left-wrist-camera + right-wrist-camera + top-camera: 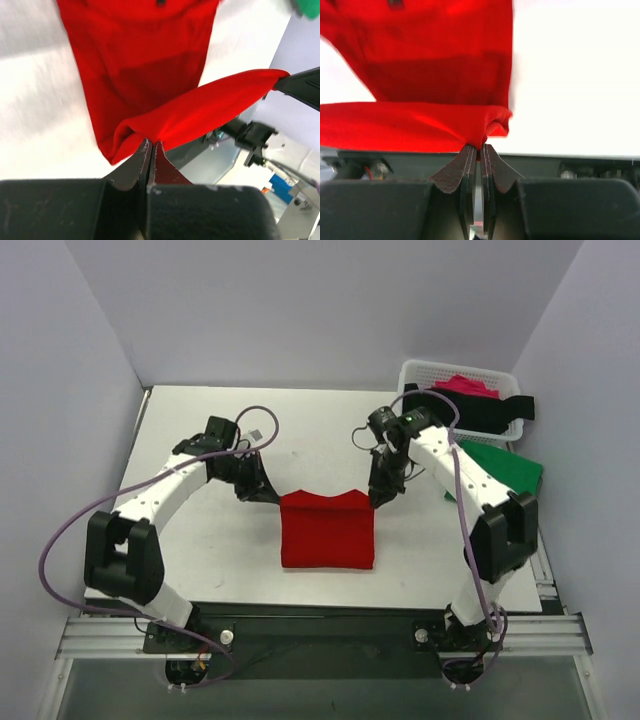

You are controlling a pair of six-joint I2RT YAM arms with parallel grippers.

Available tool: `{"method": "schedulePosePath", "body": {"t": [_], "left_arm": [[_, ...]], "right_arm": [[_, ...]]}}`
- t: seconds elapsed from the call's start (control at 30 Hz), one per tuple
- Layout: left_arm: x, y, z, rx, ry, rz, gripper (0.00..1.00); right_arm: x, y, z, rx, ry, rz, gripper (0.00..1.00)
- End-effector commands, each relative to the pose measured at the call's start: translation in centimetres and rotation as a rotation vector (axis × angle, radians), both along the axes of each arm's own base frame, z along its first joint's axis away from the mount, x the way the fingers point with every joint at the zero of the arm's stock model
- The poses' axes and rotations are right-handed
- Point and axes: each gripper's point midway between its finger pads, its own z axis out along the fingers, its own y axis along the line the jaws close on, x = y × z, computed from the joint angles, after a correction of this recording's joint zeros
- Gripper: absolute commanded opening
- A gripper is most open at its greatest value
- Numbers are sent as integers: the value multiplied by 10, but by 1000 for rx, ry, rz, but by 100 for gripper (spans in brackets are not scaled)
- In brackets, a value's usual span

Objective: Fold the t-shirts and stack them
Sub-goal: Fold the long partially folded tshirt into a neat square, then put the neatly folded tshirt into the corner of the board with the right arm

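Observation:
The red t-shirt [327,530] lies partly folded near the table's front middle, its far edge lifted off the table. My left gripper [272,494] is shut on its far left corner; in the left wrist view the gripper [151,142] pinches red cloth [140,65]. My right gripper [378,498] is shut on the far right corner; in the right wrist view the gripper [480,146] pinches the cloth [420,75]. The green t-shirt [503,467] lies at the right edge. Black [482,410] and pink [466,386] shirts lie in the basket.
The white lattice basket [425,372] stands at the back right corner. The table's front edge [310,608] runs just behind the arm bases. Grey walls close in the left, back and right sides.

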Motion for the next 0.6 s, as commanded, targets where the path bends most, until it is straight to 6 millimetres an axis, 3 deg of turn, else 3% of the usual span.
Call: {"method": "schedulePosePath", "body": {"t": [0.0, 0.03, 0.07, 0.1, 0.17, 0.2, 0.23, 0.3, 0.33, 0.37, 0.43, 0.47, 0.53, 0.57], "left_arm": [[58, 0, 3, -32, -109, 50, 0], [71, -2, 1, -37, -136, 59, 1], [82, 1, -6, -8, -145, 79, 30], [91, 2, -22, 9, -123, 85, 46], [109, 4, -26, 40, -158, 99, 66], [112, 4, -33, 48, -154, 94, 86], [114, 5, -34, 52, -160, 94, 93], [109, 7, -33, 61, -167, 87, 97], [101, 10, -41, 74, -150, 86, 97], [95, 11, -43, 74, -150, 82, 97], [84, 11, -40, 50, -167, 69, 97], [70, 13, -51, 52, -137, 63, 97], [59, 12, -50, 29, -147, 52, 96], [47, 14, -59, 31, -124, 49, 96]], "right_arm": [[33, -8, -11, -42, -2, 49, 0], [53, -9, -21, -47, 6, 42, 3], [64, -7, -26, -40, 3, 45, 14], [75, -2, -32, -18, 3, 48, 45], [100, 0, -45, -7, 5, 51, 60], [107, 0, -50, -11, 6, 49, 67], [110, 1, -50, -6, 1, 51, 70], [110, 1, -45, 11, -9, 54, 76], [108, 1, -44, 13, -15, 57, 77], [98, -4, -55, 6, 9, 55, 77], [86, -7, -51, 22, -5, 58, 77], [72, -11, -64, 22, 18, 56, 77], [57, -8, -58, 77, -5, 51, 77], [51, -7, -59, 102, -11, 50, 77]]}}
